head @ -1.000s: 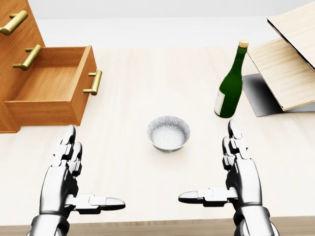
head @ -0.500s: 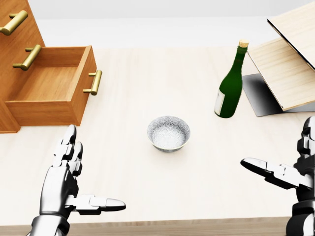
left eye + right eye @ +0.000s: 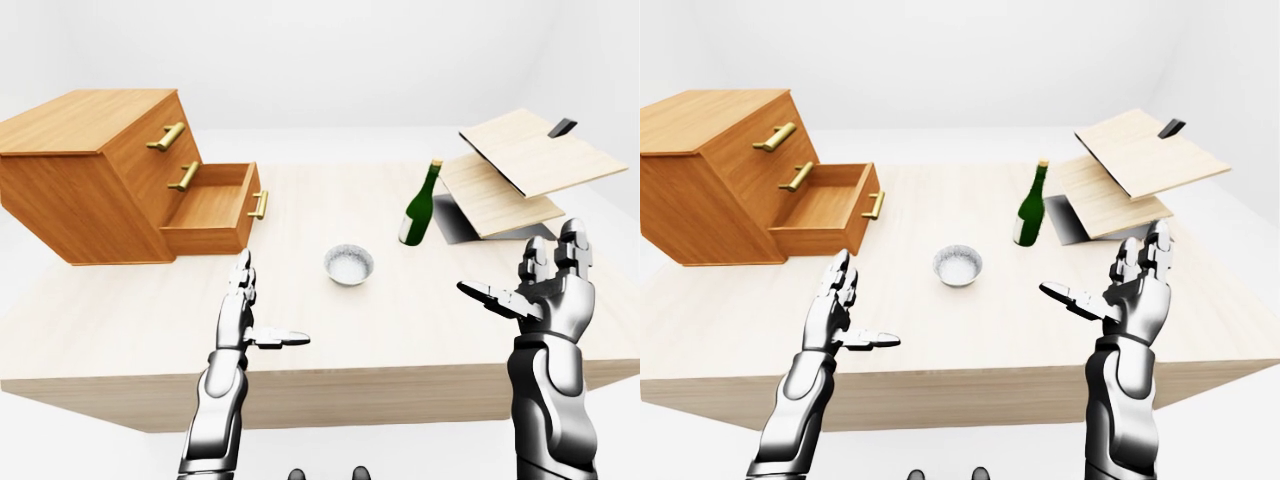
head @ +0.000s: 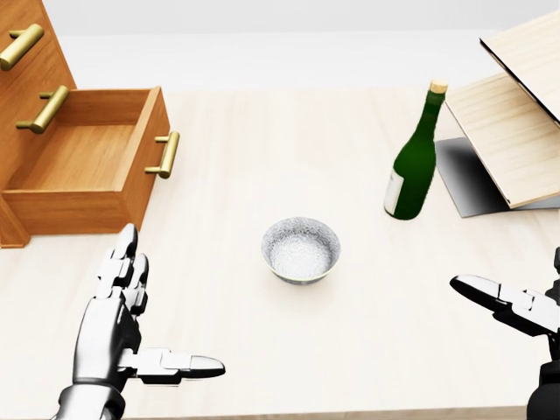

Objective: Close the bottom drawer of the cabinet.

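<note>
No real room here, this is a bare simulated test scene: blank white walls and floor all round, flat even light, no windows or fittings. One pale wooden worktop (image 3: 330, 330) stands alone in the white. On it, a household mix: a small wooden cabinet (image 3: 95, 185) with brass handles, a green wine bottle (image 3: 420, 207), a speckled bowl (image 3: 349, 265), and tilted light wood boards (image 3: 530, 165) at the right.

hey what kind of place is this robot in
Likely a simulated tabletop test scene, not a real room: a pale wooden table against blank white surroundings, holding only a small cabinet with its bottom drawer open, a bowl, a green bottle and tilted light wood boards.
</note>
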